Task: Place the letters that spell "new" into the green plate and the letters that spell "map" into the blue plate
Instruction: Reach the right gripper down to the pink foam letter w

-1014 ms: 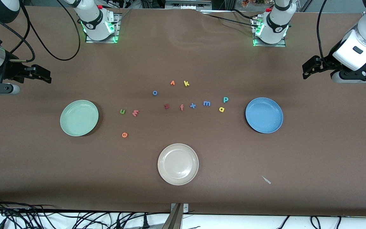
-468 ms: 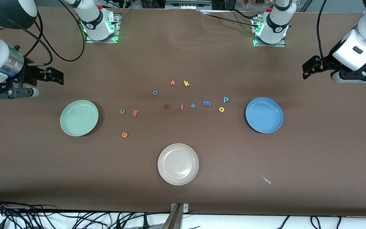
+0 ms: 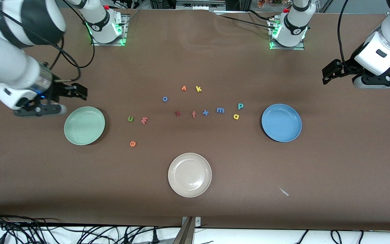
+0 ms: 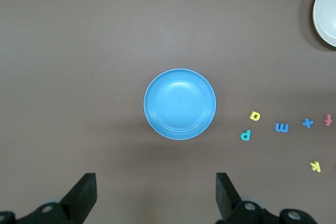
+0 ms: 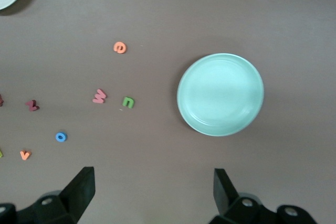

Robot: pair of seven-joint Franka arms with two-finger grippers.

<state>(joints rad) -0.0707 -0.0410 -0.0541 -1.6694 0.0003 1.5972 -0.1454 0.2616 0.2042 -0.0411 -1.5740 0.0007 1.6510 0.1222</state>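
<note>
My right gripper point(image 3: 80, 92) hangs spread over bare table by the green plate point(image 3: 84, 125); my left gripper point(image 3: 330, 73), spread, waits.

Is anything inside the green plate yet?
No. The green plate is bare; its whole inside shows in the right wrist view, nothing covered. The n, w and e lie on the table beside it, toward the beige plate.

n point(image 3: 130, 118), w point(image 3: 144, 120), e point(image 3: 132, 143) lie flat near empty green plate point(image 3: 71, 134); m point(image 3: 220, 110), a point(image 3: 236, 117), p point(image 3: 240, 106) near blue plate point(image 3: 269, 130)

Brown table point(image 3: 333, 162): three plates, scattered letters.
</note>
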